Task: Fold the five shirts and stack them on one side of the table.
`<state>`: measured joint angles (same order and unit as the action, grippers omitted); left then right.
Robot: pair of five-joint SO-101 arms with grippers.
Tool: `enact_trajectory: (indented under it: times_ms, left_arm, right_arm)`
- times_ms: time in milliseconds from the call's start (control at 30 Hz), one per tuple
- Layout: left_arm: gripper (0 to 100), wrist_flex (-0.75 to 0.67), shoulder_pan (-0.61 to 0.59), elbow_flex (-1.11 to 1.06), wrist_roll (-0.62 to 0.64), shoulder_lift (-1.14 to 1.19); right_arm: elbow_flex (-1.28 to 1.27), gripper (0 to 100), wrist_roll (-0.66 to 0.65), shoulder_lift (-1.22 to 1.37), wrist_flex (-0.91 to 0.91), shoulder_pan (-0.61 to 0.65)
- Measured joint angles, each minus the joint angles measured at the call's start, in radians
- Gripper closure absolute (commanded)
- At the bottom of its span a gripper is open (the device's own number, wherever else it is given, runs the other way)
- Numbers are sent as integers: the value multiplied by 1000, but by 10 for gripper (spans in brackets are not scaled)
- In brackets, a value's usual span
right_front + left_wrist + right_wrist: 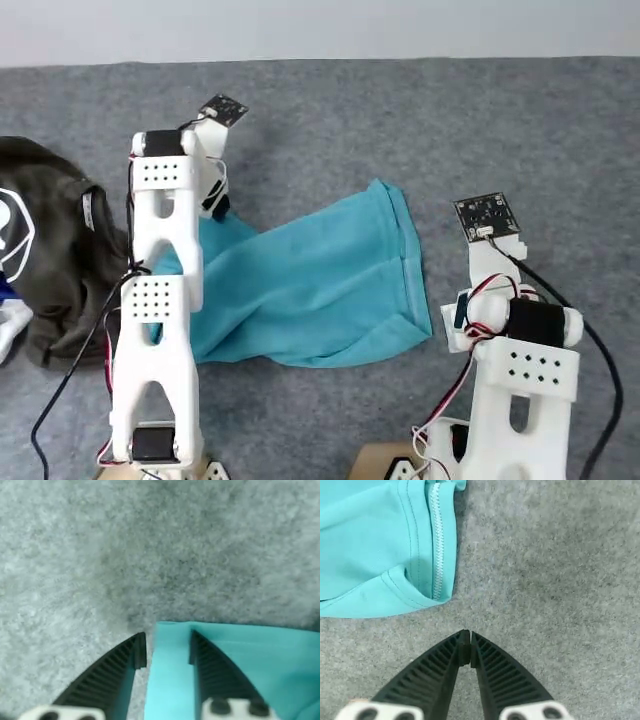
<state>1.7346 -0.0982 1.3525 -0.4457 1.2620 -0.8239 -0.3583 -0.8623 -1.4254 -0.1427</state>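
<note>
Teal shirt [320, 285]: one. Dark olive shirt [55, 250]: one, heaped near the teal shirt, atop blue and white cloth [10, 322] of uncountable pieces. Robot arms: two, left arm [160, 300] and right arm [515, 350], at the teal shirt's opposite ends.

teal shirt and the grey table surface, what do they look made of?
Teal shirt: looks like a thin, smooth stretch knit, mostly matte. It drapes in soft folds and has double-stitched hems.
Table cover: probably grey felt or low-pile carpet, matte, with fuzzy, mottled fibres.
</note>
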Motion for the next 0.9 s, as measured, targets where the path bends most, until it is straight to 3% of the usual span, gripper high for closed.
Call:
enact_trajectory:
  times_ms: [133,467,667,900]
  left_arm:
    - [998,-2,2,-8,5,0]
    - [996,-2,-3,-11,48,-38]
    - [996,-2,-60,-115,110,-273]
    - [996,-2,-115,-471,124,-617]
  right_arm:
    - [0,990,0,0,0,0]
    - [0,990,0,0,0,0]
    - [84,990,0,0,21,0]
    - [227,990,2,204,86,6]
